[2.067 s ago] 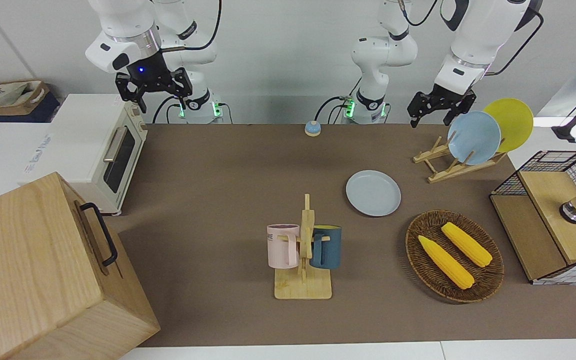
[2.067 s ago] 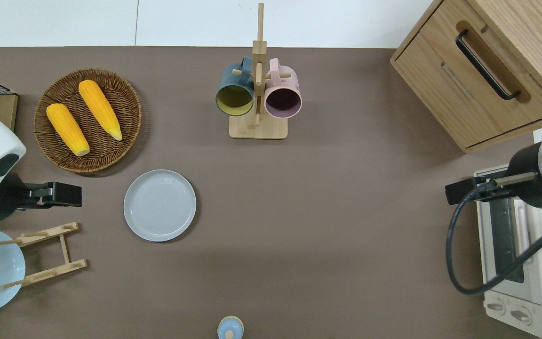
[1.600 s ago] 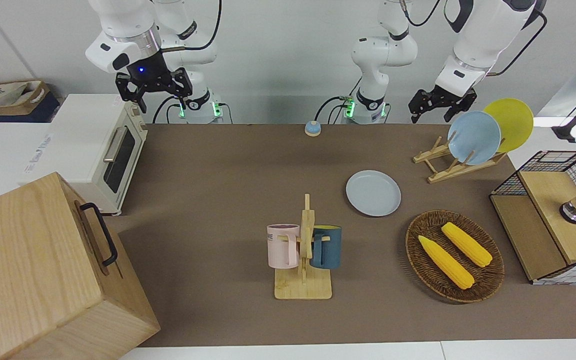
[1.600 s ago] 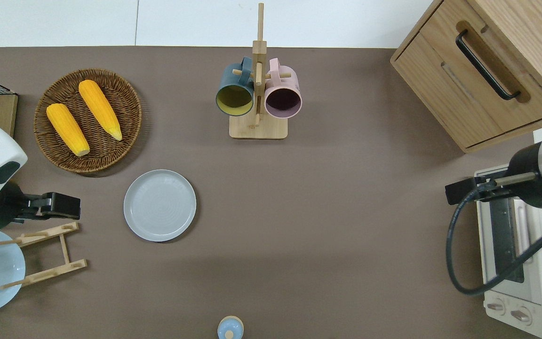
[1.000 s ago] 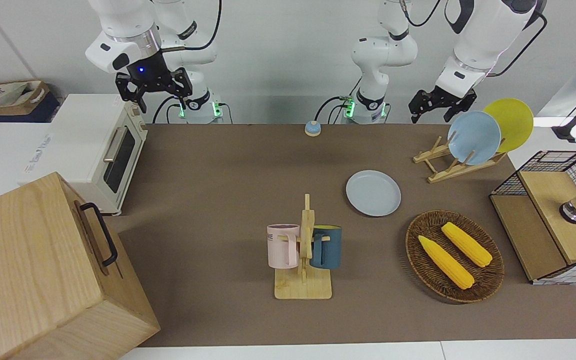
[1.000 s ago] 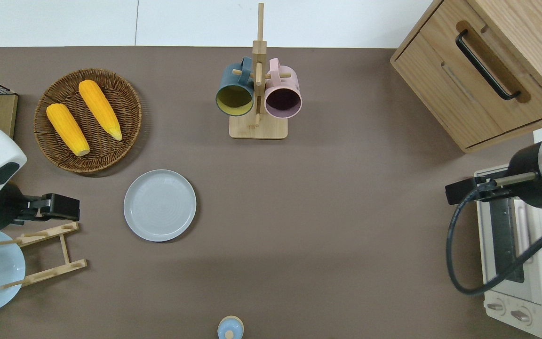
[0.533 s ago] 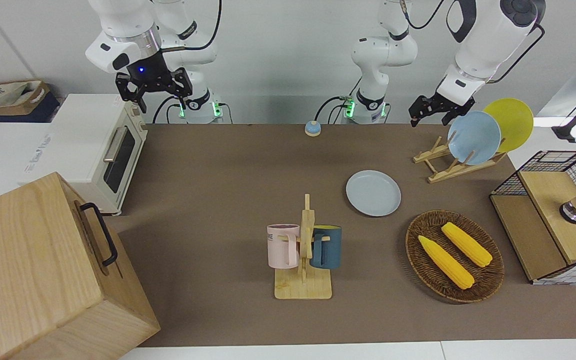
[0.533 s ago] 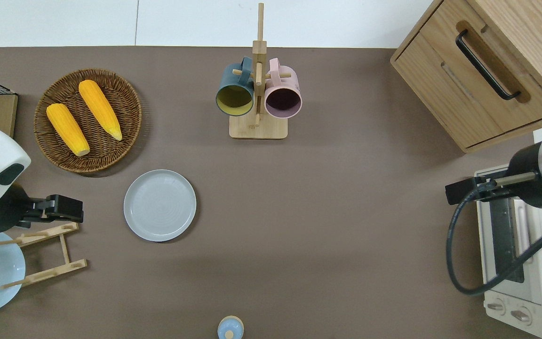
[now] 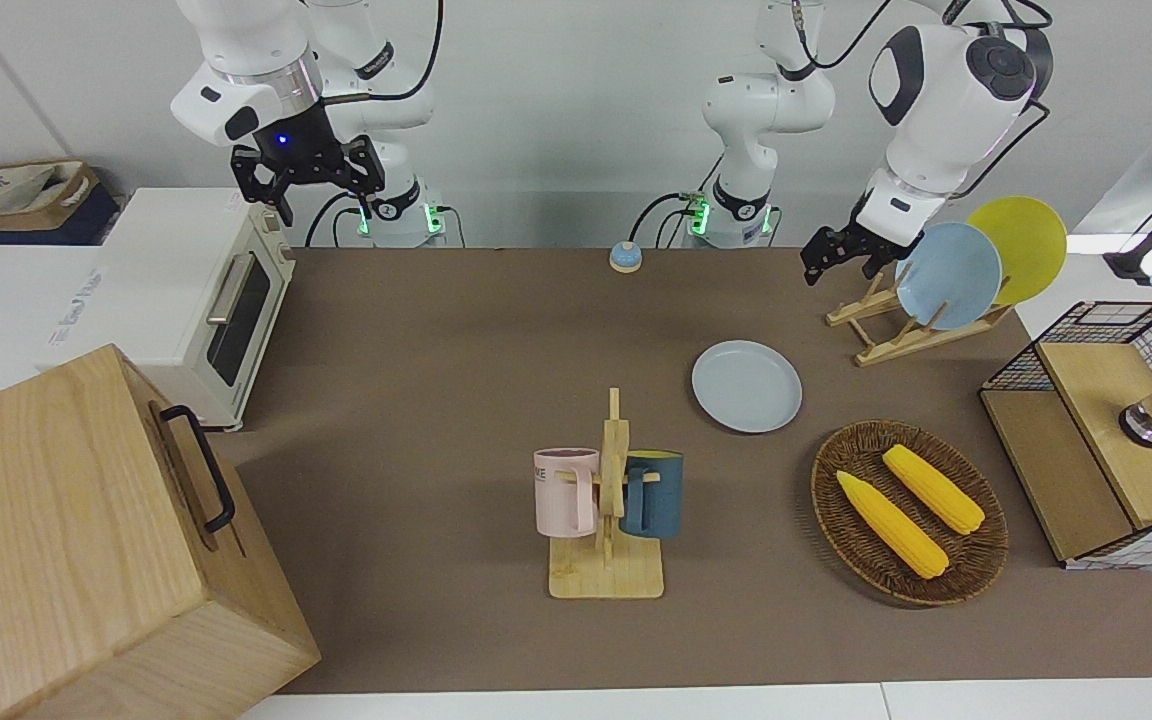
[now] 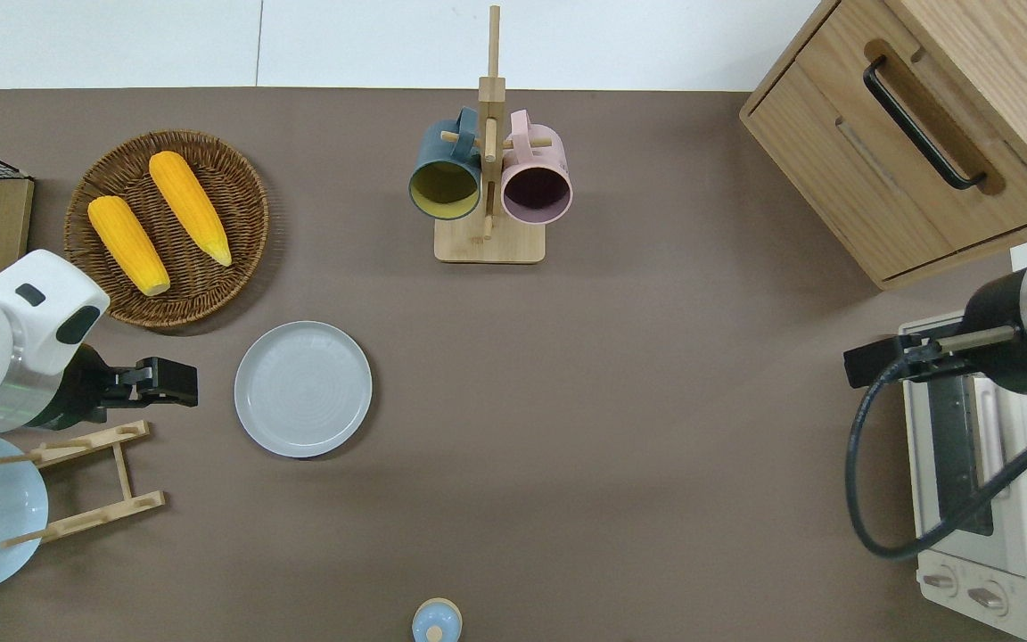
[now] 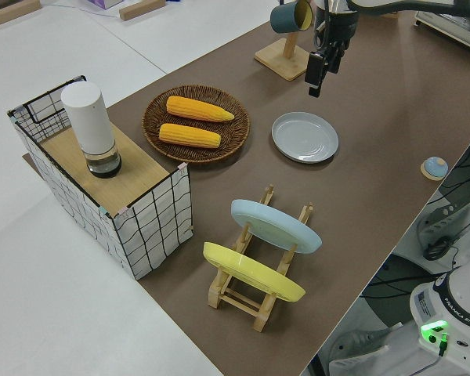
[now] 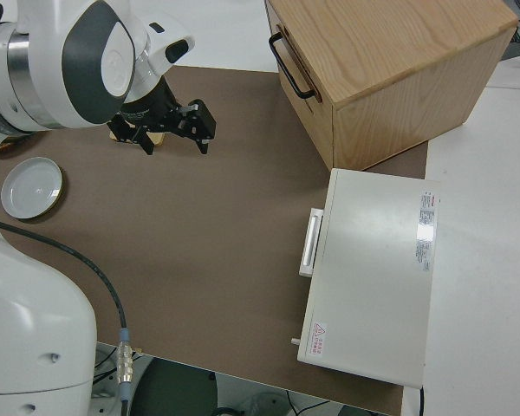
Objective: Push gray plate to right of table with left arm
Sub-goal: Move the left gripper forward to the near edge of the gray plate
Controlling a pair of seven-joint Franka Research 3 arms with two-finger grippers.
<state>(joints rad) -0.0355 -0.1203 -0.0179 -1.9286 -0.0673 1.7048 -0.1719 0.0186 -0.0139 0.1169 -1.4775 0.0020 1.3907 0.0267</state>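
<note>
The gray plate [image 9: 746, 386] [image 10: 303, 389] [image 11: 305, 137] lies flat on the brown table [image 9: 456, 340], nearer to the robots than the corn basket. My left gripper [image 9: 839, 262] [image 10: 176, 382] [image 11: 317, 74] hangs in the air over bare table between the plate and the wooden plate rack, a short gap from the plate's rim. It holds nothing, and its two fingers look apart in the front view. My right arm is parked, its gripper [image 9: 328, 203] [image 12: 173, 139] open.
A wooden rack [image 10: 46, 456] with a sky-blue and a yellow plate stands at the left arm's end. The corn basket [image 10: 166, 227], a mug stand [image 10: 488, 187], a wooden cabinet [image 10: 924, 134], a toaster oven [image 10: 977, 499], a wire crate [image 9: 1116, 440] and a small blue bell [image 9: 624, 257] also stand here.
The left arm has swung, and its gripper has come closer to the gray plate and a little lower. The plate and the right arm have not moved.
</note>
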